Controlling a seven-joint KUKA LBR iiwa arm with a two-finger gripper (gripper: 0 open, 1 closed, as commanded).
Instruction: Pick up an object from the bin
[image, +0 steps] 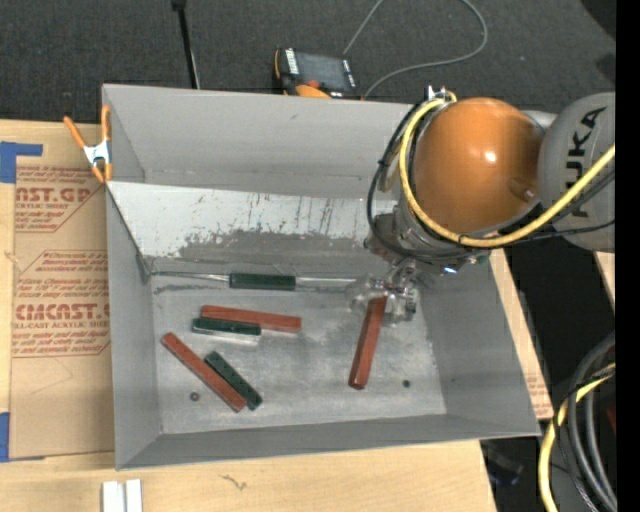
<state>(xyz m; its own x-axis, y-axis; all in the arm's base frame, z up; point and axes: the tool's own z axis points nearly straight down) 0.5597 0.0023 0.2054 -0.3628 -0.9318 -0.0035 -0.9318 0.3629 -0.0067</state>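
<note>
Gripper (388, 298) near the bin's (250, 150) right wall, fingers clamped on the upper end of a tilted red bar (364, 352), other bars (232, 345) scattered at left.

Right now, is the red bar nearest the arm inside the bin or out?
Inside: the red bar has its lower end on the bin floor, within the walls.

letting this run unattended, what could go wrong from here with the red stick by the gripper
1. The gripper sits at the upper end of the red stick, not its middle, so the stick may swing or slip out on a lift.
2. The stick's lower end seems to rest on the floor of the bin, so it might drag or catch.
3. The gripper is close to the bin's back wall; a scrape looks possible.
</note>
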